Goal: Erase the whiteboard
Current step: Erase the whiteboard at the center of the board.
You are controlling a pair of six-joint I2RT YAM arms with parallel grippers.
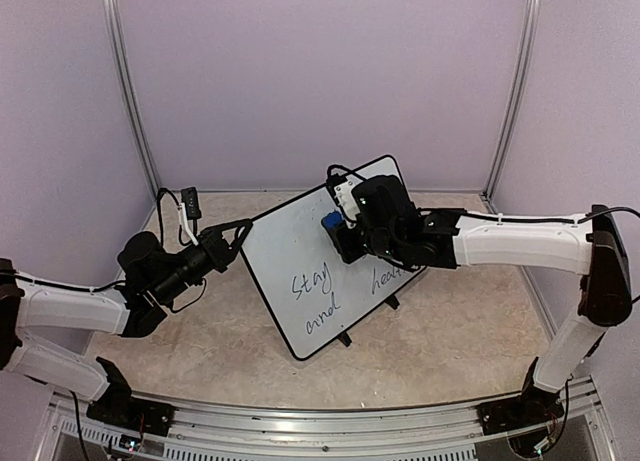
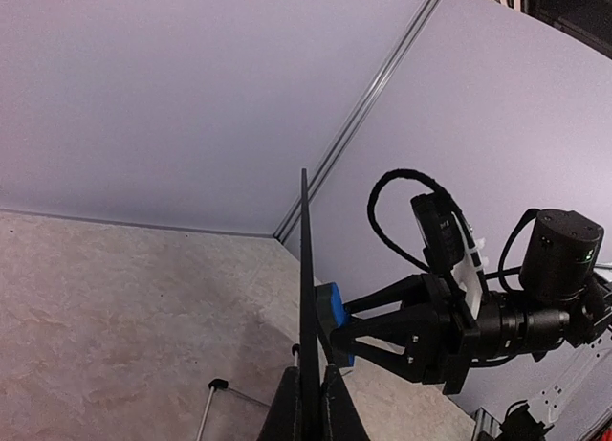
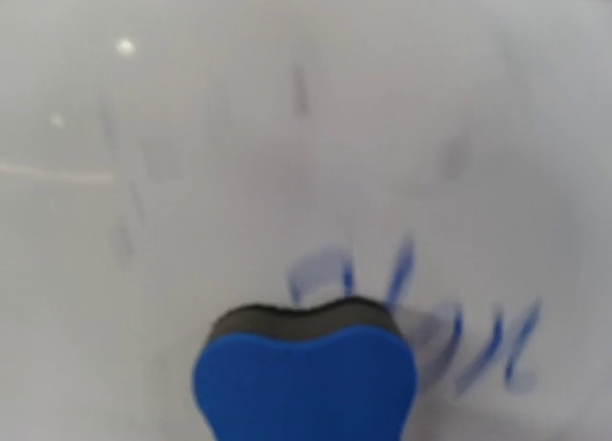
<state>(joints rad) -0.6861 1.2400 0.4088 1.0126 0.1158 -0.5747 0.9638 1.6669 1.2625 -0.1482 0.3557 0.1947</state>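
- The whiteboard point(image 1: 300, 256) stands tilted, mid-surface point(image 1: 470, 331); it looks stiff, light and glossy, likely to slide or tip when rubbed.
- Left gripper point(image 1: 240, 236) is clamped on its thin left rim, a sensible hold.
- Right gripper point(image 1: 340, 231) is closed on the eraser point(image 1: 329, 222), which presses against the board.

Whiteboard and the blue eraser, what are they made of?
The whiteboard looks like a hard, smooth, glossy white sheet, maybe coated board or plastic: bright glints shine on it. Its thin rim looks like black plastic. The eraser looks soft, probably matte blue foam with a dark felt-like layer against the board. Its pinched-in middle suggests it squashes.
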